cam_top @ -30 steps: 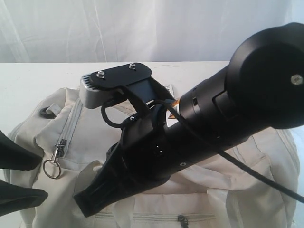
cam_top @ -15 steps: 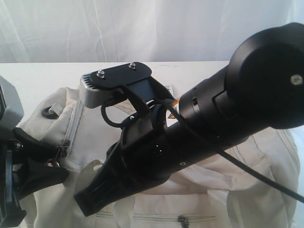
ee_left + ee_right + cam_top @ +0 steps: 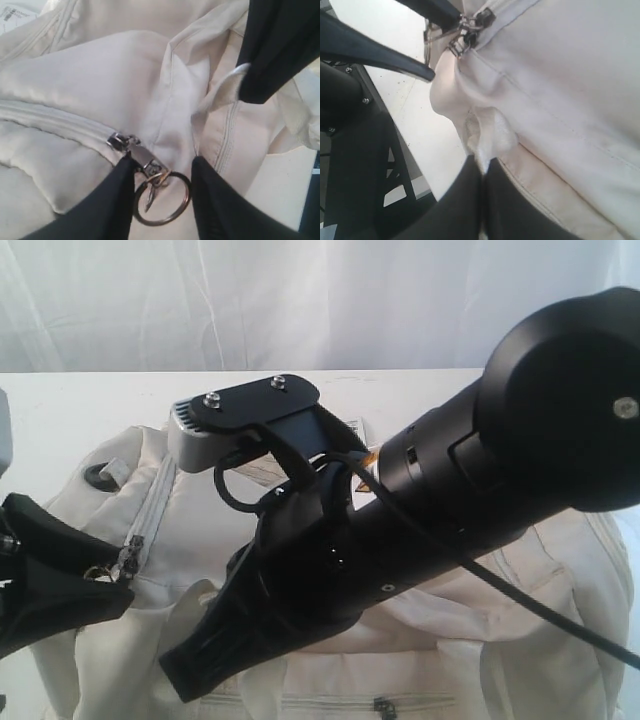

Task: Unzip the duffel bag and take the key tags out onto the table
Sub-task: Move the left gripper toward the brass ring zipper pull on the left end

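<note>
Soft, floppy duffel bag; right gripper pinches fabric fold near zipper pull; left gripper spread astride pull, so grasp there.

The cream duffel bag slumps on the white table, its fabric creased and rumpled. Its grey zipper runs along the bag's top, teeth closed behind the metal slider. A silvery ring hangs from the slider against the bag's fabric.
</note>
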Tool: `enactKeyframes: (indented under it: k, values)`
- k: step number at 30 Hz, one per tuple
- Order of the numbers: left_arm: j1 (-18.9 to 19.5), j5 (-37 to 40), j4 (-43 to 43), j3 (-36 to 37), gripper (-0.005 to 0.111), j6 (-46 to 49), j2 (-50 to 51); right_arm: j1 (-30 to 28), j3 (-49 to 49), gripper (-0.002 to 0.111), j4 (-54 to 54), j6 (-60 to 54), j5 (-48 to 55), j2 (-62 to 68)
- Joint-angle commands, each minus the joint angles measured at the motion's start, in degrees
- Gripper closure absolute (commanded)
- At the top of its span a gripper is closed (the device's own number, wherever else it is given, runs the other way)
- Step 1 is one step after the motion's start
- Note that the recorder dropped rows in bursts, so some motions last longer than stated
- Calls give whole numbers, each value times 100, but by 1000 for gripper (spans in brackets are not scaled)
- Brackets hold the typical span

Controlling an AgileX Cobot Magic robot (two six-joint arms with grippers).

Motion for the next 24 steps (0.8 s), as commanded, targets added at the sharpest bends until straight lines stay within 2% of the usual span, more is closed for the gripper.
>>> enactKeyframes:
  k: [1,8,12,24]
  values:
    - [-22,160,2,-198,107,-295,-126,-6,2,108,-32,17,-18,-34]
    - [-22,-323,2,-199,107,-602,-126,-6,7,108,-21,17,9,-34]
    - [-22,-130,162,-199,107,-748,-126,-6,7,108,-21,17,9,-34]
    - [-22,-385,283,-517,107,-1079,115,-6,7,108,-21,6,20,-34]
